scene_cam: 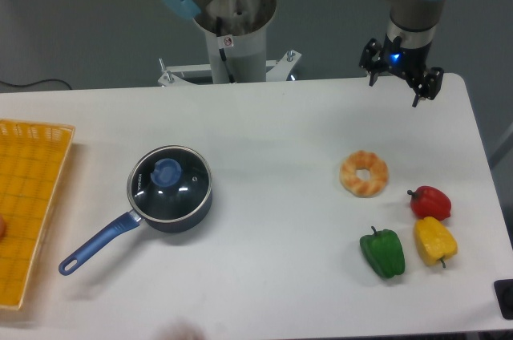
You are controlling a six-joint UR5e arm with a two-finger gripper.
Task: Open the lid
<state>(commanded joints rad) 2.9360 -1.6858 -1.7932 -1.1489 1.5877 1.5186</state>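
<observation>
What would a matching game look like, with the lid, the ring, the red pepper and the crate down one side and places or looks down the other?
Things:
1. Lid
2. Ring
3. Red pepper
4. Crate

Places or looks:
A. Just above the yellow pepper in the picture
B. Cut off by the picture's left edge
C. Closed on the pan
D. Pale orange, with a hole

Pairs: 1-C, 2-D, 3-A, 4-B

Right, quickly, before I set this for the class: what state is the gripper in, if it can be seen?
Gripper: in view, open and holding nothing.
</observation>
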